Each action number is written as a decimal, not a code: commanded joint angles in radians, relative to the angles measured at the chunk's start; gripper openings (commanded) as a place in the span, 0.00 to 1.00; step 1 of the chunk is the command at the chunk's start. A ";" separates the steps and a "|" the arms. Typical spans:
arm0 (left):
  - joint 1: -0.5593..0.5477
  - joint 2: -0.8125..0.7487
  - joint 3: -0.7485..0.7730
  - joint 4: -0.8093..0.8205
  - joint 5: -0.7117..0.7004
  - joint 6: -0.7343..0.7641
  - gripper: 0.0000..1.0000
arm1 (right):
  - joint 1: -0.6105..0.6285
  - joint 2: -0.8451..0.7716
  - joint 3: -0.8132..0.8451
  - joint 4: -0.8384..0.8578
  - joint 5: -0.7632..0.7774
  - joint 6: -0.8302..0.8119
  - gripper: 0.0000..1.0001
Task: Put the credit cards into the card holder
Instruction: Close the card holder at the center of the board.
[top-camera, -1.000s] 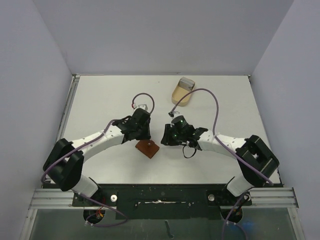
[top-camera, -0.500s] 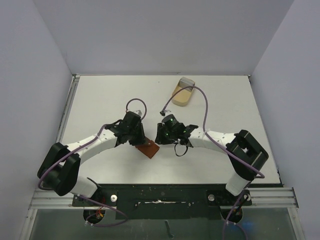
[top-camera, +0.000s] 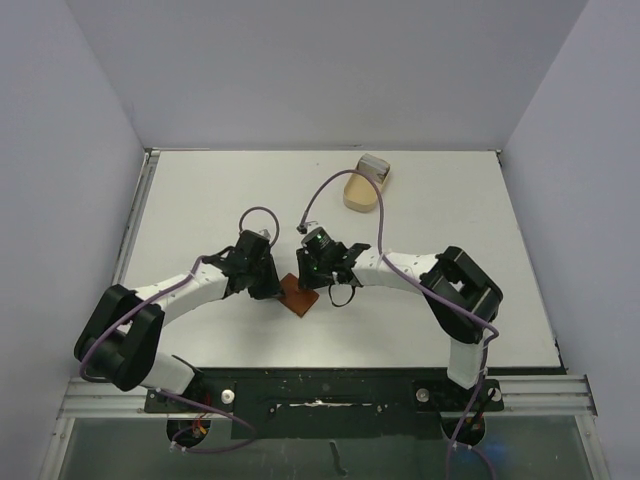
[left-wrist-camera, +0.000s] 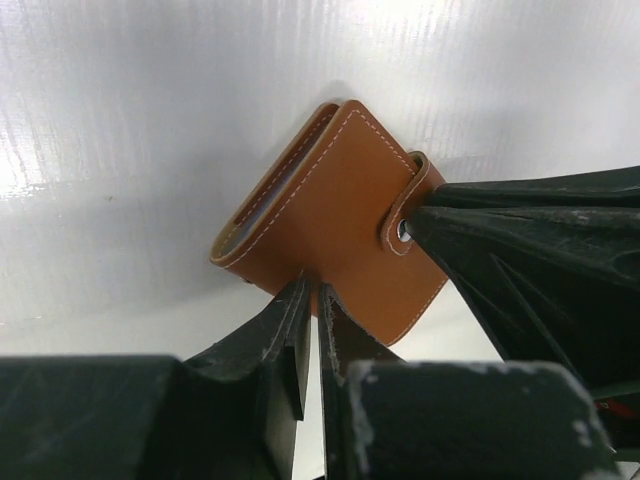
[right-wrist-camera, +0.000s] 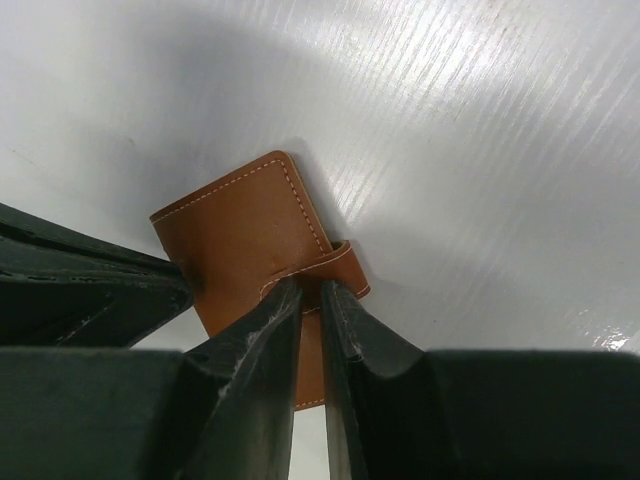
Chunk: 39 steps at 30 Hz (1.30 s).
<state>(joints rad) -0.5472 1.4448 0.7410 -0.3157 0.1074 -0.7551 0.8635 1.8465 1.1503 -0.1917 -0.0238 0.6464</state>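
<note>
Near the table's (top-camera: 200, 200) front middle lies the brown holder (top-camera: 300, 297), closed, between both grippers. Right gripper (right-wrist-camera: 310, 287) is closing on its strap (right-wrist-camera: 345, 266). Left gripper (left-wrist-camera: 311, 288) has jaws nearly together at the holder's edge; whether it pinches, I cannot tell.

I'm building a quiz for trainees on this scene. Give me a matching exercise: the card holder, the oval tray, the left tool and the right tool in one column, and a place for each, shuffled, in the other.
1. card holder
2. oval tray
3. left tool
4. right tool

A. tips at the holder's snap tab
B. far part of the table, right of centre
C. closed, lying between the two tools
D. tips at the holder's stitched edge, away from the tab

Pairs: 1-C, 2-B, 3-D, 4-A.
</note>
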 joint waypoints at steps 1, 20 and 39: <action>0.015 0.006 -0.003 0.066 0.022 0.000 0.07 | 0.016 0.010 0.038 -0.002 -0.021 -0.026 0.16; 0.018 0.045 -0.024 0.088 0.008 -0.003 0.07 | 0.045 0.012 0.019 -0.002 -0.058 -0.042 0.14; 0.020 0.037 -0.027 0.089 -0.003 -0.008 0.06 | 0.075 0.030 0.001 -0.057 -0.029 -0.049 0.11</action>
<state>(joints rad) -0.5346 1.4754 0.7174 -0.2592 0.1207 -0.7589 0.8986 1.8591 1.1557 -0.1909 -0.0380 0.6075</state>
